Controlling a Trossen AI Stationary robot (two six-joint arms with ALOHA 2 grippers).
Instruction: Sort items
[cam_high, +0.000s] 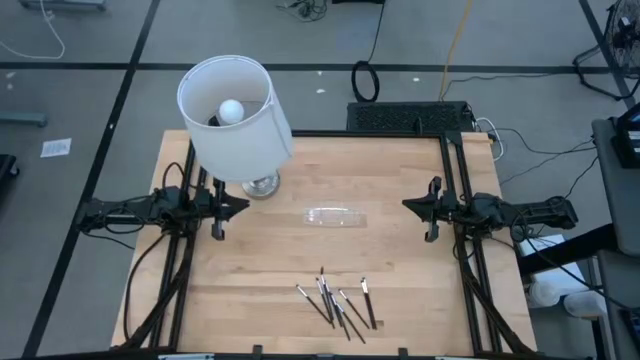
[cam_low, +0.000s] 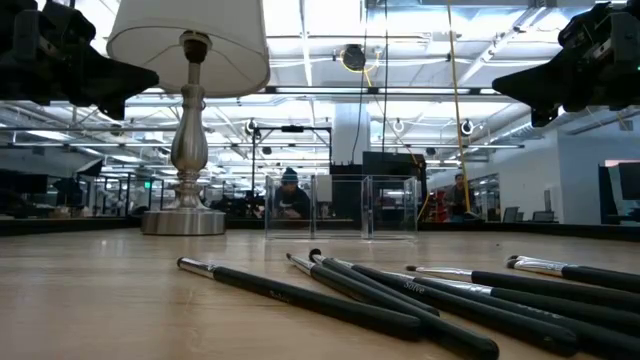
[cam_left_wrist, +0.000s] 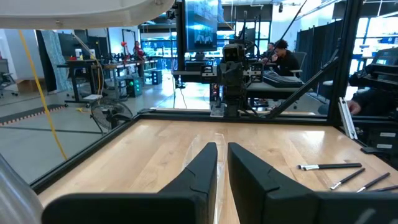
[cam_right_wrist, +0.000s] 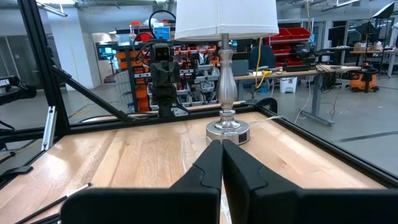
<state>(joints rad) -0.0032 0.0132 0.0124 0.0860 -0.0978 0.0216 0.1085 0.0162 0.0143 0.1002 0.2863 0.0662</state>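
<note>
Several thin dark sticks with pale tips lie loosely bunched on the wooden table near its front edge; they also show in the low view and the left wrist view. My left gripper hovers level above the table's left side, its fingers a narrow gap apart with nothing between them. My right gripper hovers level above the right side, shut and empty. The two grippers face each other, both well away from the sticks.
A small clear plastic tray stands at the table's middle between the grippers. A lamp with a white shade stands on its silver base at the far left, close to my left gripper. Black frame rails run along the table's sides.
</note>
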